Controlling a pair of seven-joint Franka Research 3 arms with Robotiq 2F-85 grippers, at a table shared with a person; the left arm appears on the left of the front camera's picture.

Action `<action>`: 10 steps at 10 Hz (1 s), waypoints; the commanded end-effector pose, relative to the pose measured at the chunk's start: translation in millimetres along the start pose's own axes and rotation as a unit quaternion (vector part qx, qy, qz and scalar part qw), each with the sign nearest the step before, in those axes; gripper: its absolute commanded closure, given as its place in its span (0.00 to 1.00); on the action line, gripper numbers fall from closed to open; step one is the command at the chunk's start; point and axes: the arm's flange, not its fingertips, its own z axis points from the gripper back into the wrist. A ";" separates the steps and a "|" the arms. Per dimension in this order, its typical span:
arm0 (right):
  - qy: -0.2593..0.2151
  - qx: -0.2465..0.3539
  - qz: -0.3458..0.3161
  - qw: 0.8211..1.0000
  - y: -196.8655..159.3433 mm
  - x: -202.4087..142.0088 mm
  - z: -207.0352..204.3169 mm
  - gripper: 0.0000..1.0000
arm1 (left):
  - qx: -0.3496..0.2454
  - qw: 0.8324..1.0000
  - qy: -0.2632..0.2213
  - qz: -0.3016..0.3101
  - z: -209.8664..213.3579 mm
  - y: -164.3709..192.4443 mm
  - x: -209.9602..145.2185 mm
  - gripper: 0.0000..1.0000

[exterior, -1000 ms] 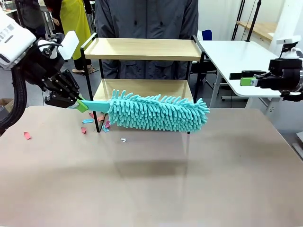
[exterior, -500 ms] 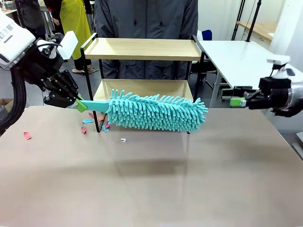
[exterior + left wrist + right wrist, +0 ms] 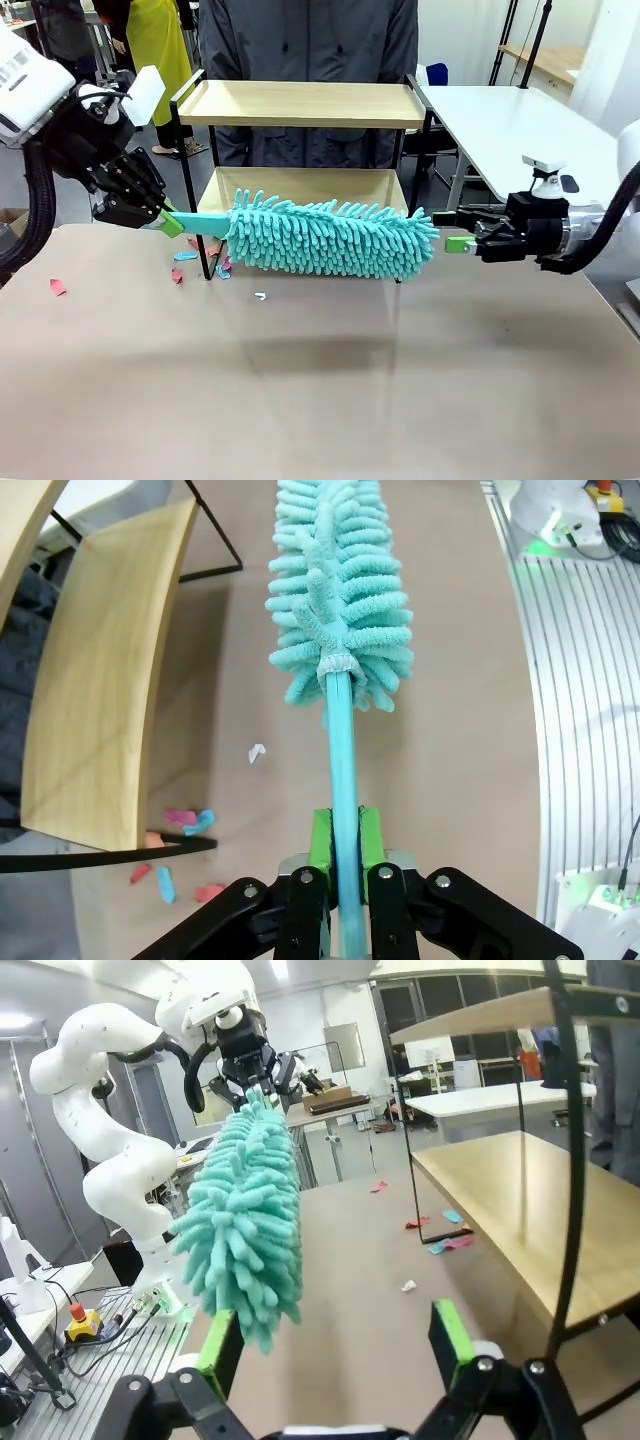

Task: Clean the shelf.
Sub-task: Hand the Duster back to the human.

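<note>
Turquoise fluffy duster (image 3: 330, 238), light wood shelf (image 3: 305, 103) with black frame, pink and blue scraps (image 3: 200, 265) on a tan table (image 3: 320, 380), green-padded black grippers.

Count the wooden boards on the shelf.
2. The shelf carries an upper board at the top of the frame and a lower board behind the teal duster, its front edge partly hidden.
</note>
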 end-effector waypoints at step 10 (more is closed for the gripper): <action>-0.056 0.092 -0.006 0.994 10.6 -14.4 -86.2 0.00 | -0.001 1.000 -0.006 0.008 2.4 -2.2 2.6 0.87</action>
